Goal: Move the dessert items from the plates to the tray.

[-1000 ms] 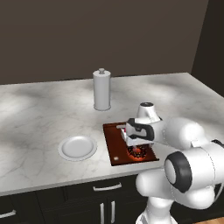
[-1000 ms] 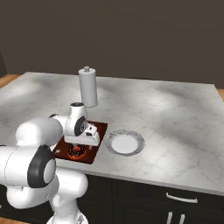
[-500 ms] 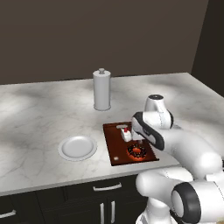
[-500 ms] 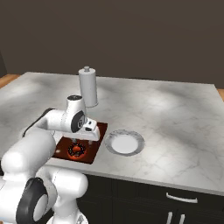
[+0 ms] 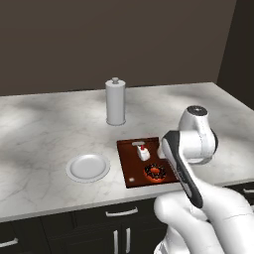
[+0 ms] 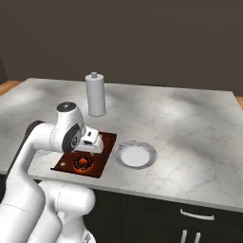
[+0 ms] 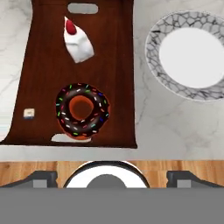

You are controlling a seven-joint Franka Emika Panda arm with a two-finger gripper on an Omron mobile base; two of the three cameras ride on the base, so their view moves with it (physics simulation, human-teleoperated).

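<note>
On the marble counter (image 5: pixel 44 124), toward its front edge, a white plate (image 5: pixel 88 167) sits bare on the left as seen from the left base camera. Just right of it lies the dark reddish-brown tray (image 5: pixel 130 161), its long side running from the front edge toward the back. Both desserts are on the tray: the white cake piece (image 5: pixel 143 151) with its red top lies at the far end, and the chocolate donut (image 5: pixel 156 171) rests at the near end, the two close but apart. In the hand view the cake piece (image 7: pixel 77 43) lies near a pale handle slot, the sprinkled donut (image 7: pixel 82 109) sits lower on the tray (image 7: pixel 117 65), and a small pale cube (image 7: pixel 29 114) lies by the tray's edge. A tall grey canister (image 5: pixel 115 102) stands farther back, behind the tray. The white arm (image 5: pixel 191 144) bends over the counter's right front; its fingers are spread.

From the right base camera, the plate (image 6: pixel 135 154) lies right of the tray (image 6: pixel 108 142).
</note>
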